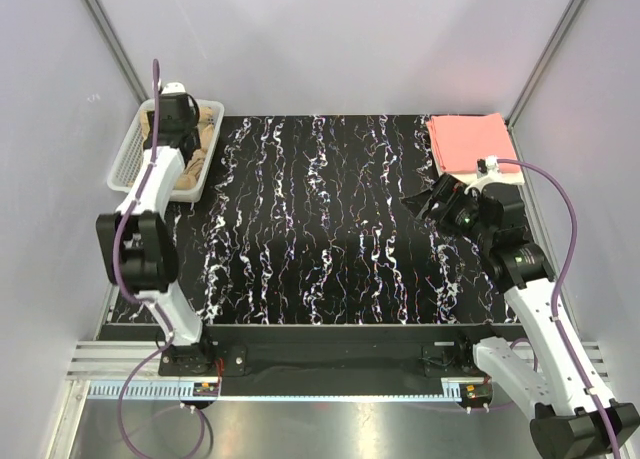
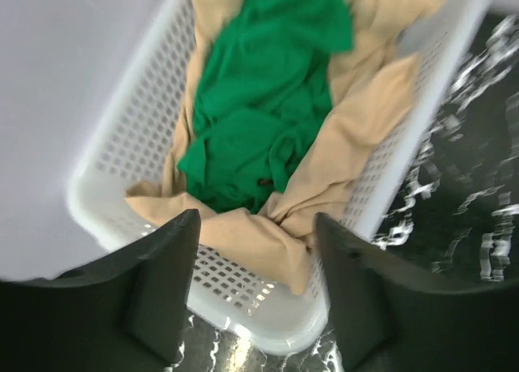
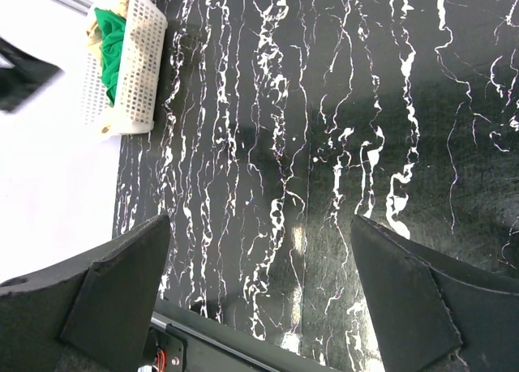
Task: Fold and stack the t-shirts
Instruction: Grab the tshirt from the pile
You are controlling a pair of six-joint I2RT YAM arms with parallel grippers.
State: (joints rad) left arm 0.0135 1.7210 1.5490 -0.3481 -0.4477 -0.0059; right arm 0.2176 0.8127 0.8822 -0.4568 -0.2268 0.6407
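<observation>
**Black, white-veined table (image 1: 320,229) bearing two items.**
A white mesh basket (image 1: 122,164) is seen directly beneath the left gripper (image 1: 176,114), at the table's corner. A folded salmon pink t-shirt (image 1: 468,141) is laid flat just beyond the right gripper (image 1: 428,201), clear of its fingers.

The basket (image 1: 126,159) sits at the worktop's (image 1: 320,239) far left corner, holding the upper shirt (image 2: 259,104) on the lower shirt (image 2: 361,149). The folded shirt (image 1: 470,142) lies at the far right corner, well apart from the basket, behind the right gripper (image 1: 430,201).
</observation>
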